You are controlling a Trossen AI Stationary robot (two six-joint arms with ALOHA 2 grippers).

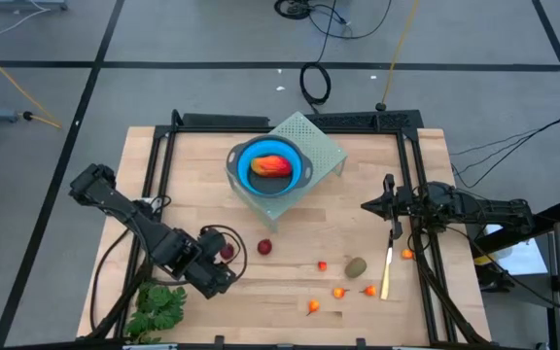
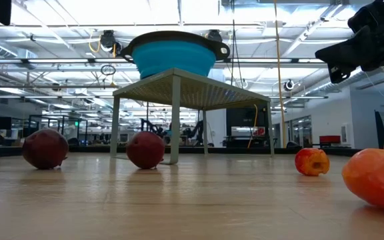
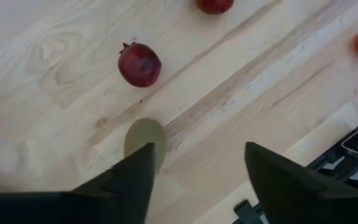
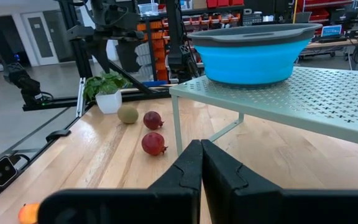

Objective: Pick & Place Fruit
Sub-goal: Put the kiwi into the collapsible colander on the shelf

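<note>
One left gripper [image 3: 199, 149] sits raised at the table's left front, fingers spread, pinching nothing. An olive oval [image 3: 145, 134] lies on the wood well below one fingertip, off-centre. If you shut now you'll likely close on air above it. Two red balls [image 1: 227, 251] [image 1: 263, 247] lie just beside it, and a low sweep of the arm would set them rolling. The blue bowl [image 1: 297, 160] on the mesh stand [image 1: 327, 146] holds one red-orange piece [image 1: 272, 167]; a high carry could knock the rim. Small orange bits [image 1: 339, 292], a second oval [image 1: 356, 266] and a yellow stick [image 1: 386, 272] lie to the right. Don't grab the stick. The right gripper [image 1: 369, 206] waits beyond them, fingers pressed together.
</note>
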